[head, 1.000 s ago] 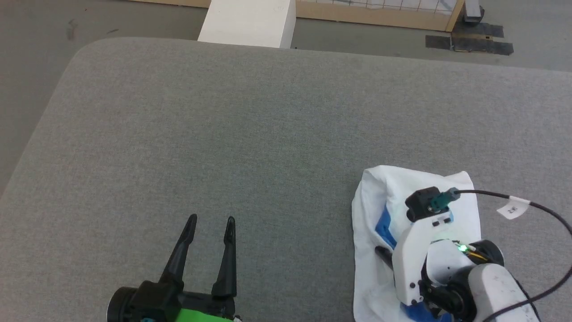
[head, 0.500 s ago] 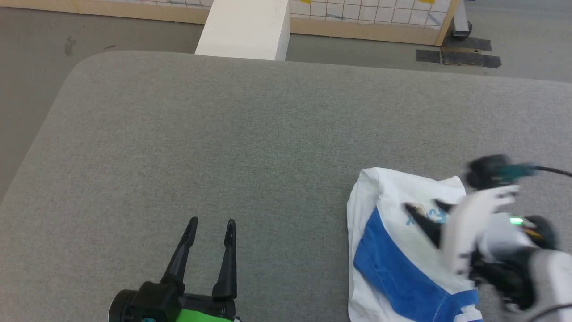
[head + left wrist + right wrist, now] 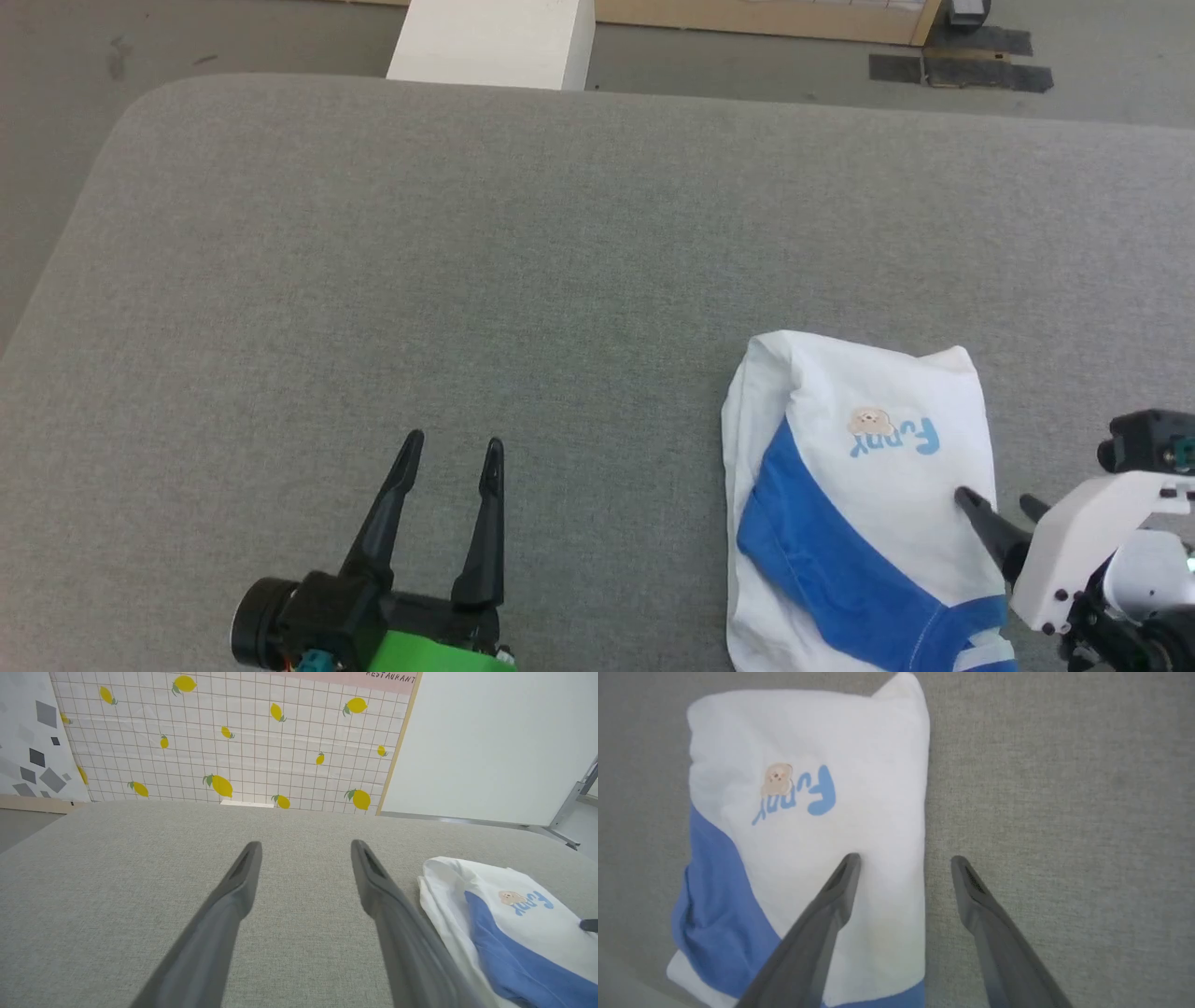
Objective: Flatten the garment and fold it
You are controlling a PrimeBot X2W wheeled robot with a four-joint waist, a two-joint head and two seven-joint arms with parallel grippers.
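The garment (image 3: 868, 467) lies folded into a compact white packet on the grey table, at the lower right of the head view, with a blue sleeve band across it and a small blue print on top. Its white face shows again in the right wrist view (image 3: 808, 812) and at the right of the left wrist view (image 3: 504, 914). My right gripper (image 3: 997, 504) stands open at the packet's right edge, one finger over the cloth and one over bare table, holding nothing (image 3: 903, 861). My left gripper (image 3: 453, 448) is open over bare table, well left of the garment (image 3: 303, 847).
The grey fabric table (image 3: 467, 261) stretches wide to the left and back, its rounded far-left corner near the floor. A white block (image 3: 490, 42) stands beyond the far edge. A lemon-patterned wall panel (image 3: 224, 742) stands behind the table.
My right gripper has let go of the garment, opened and drawn back to the right, off the packet's middle to its right edge. The head camera shifted a little. The left gripper stayed open.
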